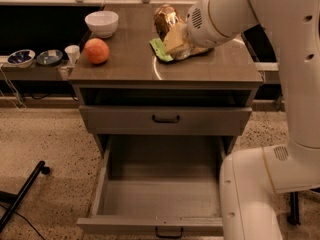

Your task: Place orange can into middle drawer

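Above the desk, right of centre: my claw (176,43) hangs at the end of my white arm (280,49), which comes in from the right edge of the view.
Claw state: closed around the orange can (167,18), its tan fingers clamped on the can's lower part.
Orange can: tilted in my grip, its shiny body sticking up and to the left of my claw, over the back half of the desk top (215,69). I cannot tell whether it touches the surface.
Green snack bag (159,49): lying flat on the desk right under my claw, mostly hidden by it, with only one corner showing.
Orange fruit (96,50): on the left part of the desk, well apart from the can.
White bowl (101,23): behind the fruit, near the back left corner.
Middle drawer (125,225): pulled far out at the bottom of the desk, deep and grey, with nothing lying on its floor and a small black handle (168,232) on its front.
Shallow drawer (120,120): above it, pushed in, with its own black handle (166,119).
Side shelf on the left: a small white cup (73,53) and two little dishes (34,57) stand beside the desk.
The lower part of my arm: just to the right of the open drawer, overlapping its front right corner in this view.
Floor: speckled, with a black rod (22,194) slanting across it at lower left.
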You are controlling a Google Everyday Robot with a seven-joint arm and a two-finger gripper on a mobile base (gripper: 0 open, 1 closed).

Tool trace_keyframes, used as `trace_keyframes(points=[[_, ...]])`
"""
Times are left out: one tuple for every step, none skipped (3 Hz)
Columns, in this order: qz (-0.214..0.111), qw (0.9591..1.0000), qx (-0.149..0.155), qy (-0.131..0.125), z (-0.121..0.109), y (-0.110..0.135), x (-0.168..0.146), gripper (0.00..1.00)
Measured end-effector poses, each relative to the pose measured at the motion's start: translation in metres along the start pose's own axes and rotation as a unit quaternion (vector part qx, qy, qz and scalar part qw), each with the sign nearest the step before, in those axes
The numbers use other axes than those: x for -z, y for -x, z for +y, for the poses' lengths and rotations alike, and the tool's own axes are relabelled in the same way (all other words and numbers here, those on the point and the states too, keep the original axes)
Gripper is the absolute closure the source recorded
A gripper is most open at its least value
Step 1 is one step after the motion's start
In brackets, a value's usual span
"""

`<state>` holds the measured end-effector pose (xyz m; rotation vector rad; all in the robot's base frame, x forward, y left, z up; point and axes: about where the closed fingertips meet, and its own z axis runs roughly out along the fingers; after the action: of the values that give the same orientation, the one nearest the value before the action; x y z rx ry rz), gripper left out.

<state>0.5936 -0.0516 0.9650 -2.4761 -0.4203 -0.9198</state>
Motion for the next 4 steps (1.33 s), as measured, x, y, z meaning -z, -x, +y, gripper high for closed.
trace_keyframes(points=[[-0.041, 0.9989, 0.019, 0.010, -0.009, 0.032, 0.020, 1.00], [-0.120, 0.9917, 0.045, 0.008, -0.017, 0.085, 0.000, 1.00], [-0.110, 0.9930, 0.043, 0.000, -0.021, 0.080, -0.004, 1.00], [-0.164, 0.9813, 0.088, 0.049, 0.022, 0.134, -0.037, 1.00]])
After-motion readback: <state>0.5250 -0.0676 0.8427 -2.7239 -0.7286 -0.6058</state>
